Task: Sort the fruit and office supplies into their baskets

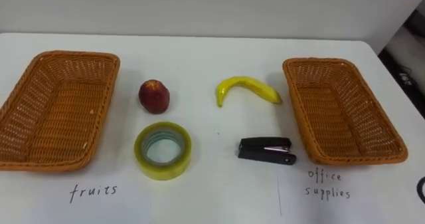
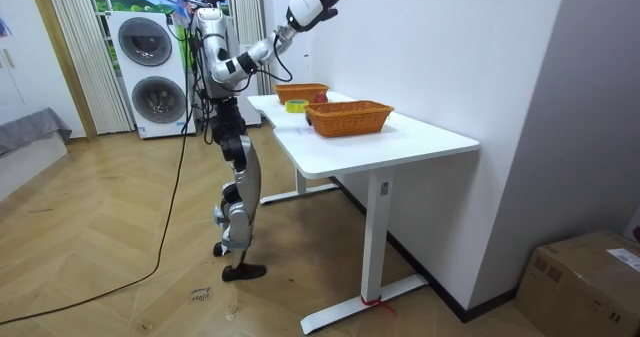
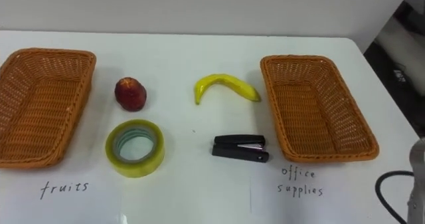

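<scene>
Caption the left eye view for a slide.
Apple, banana, tape, stapler on table between empty left basket and right basket; nothing sorted.

Fruits basket (image 3: pixel 46 108), on my left: its outer side is cut off by the left edge in both eye views. Grey shape (image 3: pixel 417 164) with dark loop (image 3: pixel 380 184), lower right: cropped, and I cannot identify it. Room view: office supplies basket (image 2: pixel 348 120) hides some of what lies beyond it on the table (image 2: pixel 420 142); the fruits basket, tape and apple can be seen.
</scene>
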Robot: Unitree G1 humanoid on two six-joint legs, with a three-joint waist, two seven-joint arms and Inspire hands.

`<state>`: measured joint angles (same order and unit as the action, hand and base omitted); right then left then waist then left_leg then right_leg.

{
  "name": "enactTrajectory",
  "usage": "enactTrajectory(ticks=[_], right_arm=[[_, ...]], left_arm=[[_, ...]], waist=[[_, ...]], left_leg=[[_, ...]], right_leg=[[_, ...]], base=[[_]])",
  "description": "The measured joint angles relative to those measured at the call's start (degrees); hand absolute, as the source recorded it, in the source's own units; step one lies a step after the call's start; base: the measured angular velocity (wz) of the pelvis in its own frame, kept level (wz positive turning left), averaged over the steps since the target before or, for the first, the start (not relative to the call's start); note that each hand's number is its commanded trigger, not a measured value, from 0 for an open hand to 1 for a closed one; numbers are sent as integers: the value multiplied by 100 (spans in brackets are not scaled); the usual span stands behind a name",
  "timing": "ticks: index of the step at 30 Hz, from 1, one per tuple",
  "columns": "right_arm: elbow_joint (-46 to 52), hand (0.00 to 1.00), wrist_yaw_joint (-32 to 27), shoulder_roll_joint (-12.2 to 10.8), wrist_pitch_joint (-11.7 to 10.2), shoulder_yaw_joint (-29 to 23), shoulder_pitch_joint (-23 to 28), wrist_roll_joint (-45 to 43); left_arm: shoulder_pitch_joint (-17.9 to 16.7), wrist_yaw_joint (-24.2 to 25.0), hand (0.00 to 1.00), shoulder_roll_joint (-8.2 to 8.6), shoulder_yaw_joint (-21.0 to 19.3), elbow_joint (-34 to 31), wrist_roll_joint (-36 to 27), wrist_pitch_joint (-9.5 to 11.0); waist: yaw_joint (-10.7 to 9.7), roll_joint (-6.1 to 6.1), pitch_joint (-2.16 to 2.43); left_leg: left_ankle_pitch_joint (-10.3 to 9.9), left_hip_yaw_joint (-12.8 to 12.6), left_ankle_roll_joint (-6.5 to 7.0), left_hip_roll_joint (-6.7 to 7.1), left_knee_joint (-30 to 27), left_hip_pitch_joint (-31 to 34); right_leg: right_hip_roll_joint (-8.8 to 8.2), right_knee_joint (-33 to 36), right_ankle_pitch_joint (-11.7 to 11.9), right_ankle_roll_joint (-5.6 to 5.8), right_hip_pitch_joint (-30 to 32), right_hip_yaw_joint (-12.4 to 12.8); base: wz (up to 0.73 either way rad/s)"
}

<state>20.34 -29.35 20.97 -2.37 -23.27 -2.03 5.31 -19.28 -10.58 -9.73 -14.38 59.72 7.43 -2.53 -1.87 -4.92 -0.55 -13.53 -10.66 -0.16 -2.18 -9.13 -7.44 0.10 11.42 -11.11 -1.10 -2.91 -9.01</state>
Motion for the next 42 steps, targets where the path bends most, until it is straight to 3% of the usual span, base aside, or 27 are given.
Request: enactTrajectory(ticks=[5, 15, 27, 31, 36, 42], right_arm=[[133, 0, 414, 124, -7, 277, -18, -378], [271, 0, 837, 157, 1, 420, -52, -389], [208, 0, 1628, 228, 43, 644, -117, -609], [173, 0, 1930, 232, 127, 719, -117, -911], [14, 0, 2416, 385, 323, 1149, -117, -1072], [-36, 0, 3086, 399, 500, 1322, -127, -1388]], left_arm=[[134, 1, 0, -32, 2, 1, 66, 8], [224, 9, 0, -50, -2, -1, 234, 7], [327, 56, 0, -49, 0, 72, 238, 5], [387, 155, 0, -50, -7, 122, 239, -6], [485, 236, 0, -51, 7, 114, 233, -107], [489, 321, 0, -52, 4, 88, 237, -118]], waist=[[76, -40, 54], [99, 14, 87], [179, 11, 59], [240, -54, 8], [376, -90, 25], [426, -98, 63]], left_leg=[[0, 2, 0, -11, -18, 63], [-2, 50, 3, -26, -20, 92], [-2, 154, 3, -19, -11, 85], [-2, 165, 2, -24, -22, 95], [-4, 169, 3, -23, -48, 100], [-2, 188, 2, -19, -63, 187]], right_leg=[[4, -63, 69, 0, -36, -63], [-10, -53, 103, -7, -46, -217], [-13, -59, 104, -8, -104, -251], [-8, -60, 104, -10, -97, -228], [-10, -66, 105, -11, -80, -230], [-12, -65, 112, -13, -5, -269]], base=[[1], [3], [2], [0], [0], [2]])
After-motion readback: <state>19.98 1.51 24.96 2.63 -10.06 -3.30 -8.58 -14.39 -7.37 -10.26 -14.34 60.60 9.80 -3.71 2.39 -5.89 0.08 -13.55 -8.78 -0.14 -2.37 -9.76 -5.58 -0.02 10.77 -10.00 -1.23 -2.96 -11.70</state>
